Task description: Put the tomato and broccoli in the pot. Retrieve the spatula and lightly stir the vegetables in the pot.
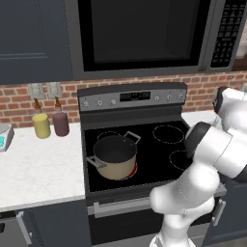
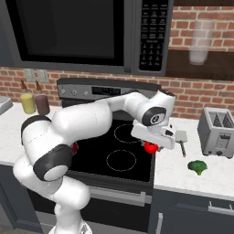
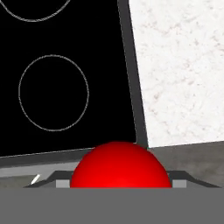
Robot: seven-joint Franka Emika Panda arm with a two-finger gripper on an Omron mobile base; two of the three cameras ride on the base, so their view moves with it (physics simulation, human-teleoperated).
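The robot's gripper (image 2: 152,145) pinches the tomato (image 2: 150,147) over the stove's right edge, with the empty pot (image 1: 115,157) far off to its left and the broccoli (image 2: 197,166) and spatula (image 2: 182,139) lying untouched on the counter to its right.

The white arm rises from the base at seven o'clock in the right base view, bends at a dark elbow and reaches toward three o'clock, its wrist turned downward so the gripper (image 2: 151,147) points at six o'clock, clamped around the tomato (image 2: 150,147).
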